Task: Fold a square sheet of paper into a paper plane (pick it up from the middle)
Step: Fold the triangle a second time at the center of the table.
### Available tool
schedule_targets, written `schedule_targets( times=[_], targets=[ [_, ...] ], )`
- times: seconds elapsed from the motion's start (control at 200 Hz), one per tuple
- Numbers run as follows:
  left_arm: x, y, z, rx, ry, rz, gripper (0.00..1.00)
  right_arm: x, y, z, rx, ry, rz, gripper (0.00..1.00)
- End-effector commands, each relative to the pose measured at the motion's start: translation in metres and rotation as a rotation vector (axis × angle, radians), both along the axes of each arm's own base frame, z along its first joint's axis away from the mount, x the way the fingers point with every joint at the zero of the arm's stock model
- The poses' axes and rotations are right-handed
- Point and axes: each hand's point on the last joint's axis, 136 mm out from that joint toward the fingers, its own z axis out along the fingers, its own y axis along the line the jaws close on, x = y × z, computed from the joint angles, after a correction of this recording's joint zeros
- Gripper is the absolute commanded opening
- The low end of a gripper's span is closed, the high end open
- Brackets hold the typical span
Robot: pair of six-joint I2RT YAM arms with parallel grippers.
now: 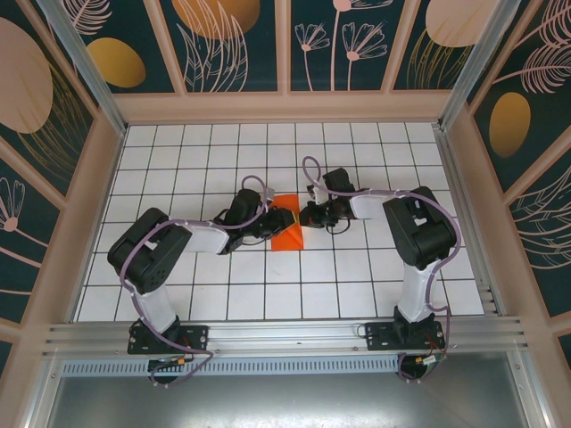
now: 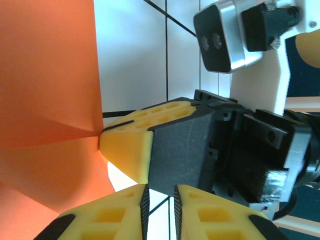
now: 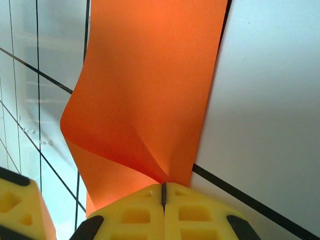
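Note:
The orange-red square sheet of paper (image 1: 285,228) lies between the two grippers in the middle of the tiled table and looks about one tile wide from above. My right gripper (image 3: 163,192) is shut on one edge of the sheet (image 3: 150,85), which lifts and curls away from the pinch with a soft crease. In the left wrist view the right gripper's fingers (image 2: 131,145) pinch the paper (image 2: 45,100) at its edge. My left gripper (image 2: 159,195) stands beside them, narrowly open, with only white floor in the gap. From above, the left gripper (image 1: 270,223) is over the sheet and the right gripper (image 1: 310,215) at its upper right. No paper plane is in view.
The white gridded table top (image 1: 205,294) runs out on three sides to a raised wooden rim (image 1: 103,205). Both arms reach inward from their bases at the near edge. The right arm's wrist camera (image 2: 220,37) hangs close above the left gripper.

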Motion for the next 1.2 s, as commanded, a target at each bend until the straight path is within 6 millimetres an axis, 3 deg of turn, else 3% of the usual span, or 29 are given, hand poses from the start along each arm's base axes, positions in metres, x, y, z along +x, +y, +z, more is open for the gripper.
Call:
schedule_targets(
  times=[0.0,0.3,1.196],
  targets=[
    [0.000,0.000,-0.019,0.053,0.029,0.000,0.23,0.005,0.003,0.004,0.002,-0.019,0.018,0.00],
    [-0.003,0.001,-0.038,0.085,0.073,-0.004,0.22,0.009,0.004,0.002,-0.003,-0.019,0.019,0.00],
    [-0.006,0.001,-0.048,0.091,0.096,-0.012,0.22,0.012,0.004,-0.006,-0.024,-0.008,0.012,0.00]
  ],
)
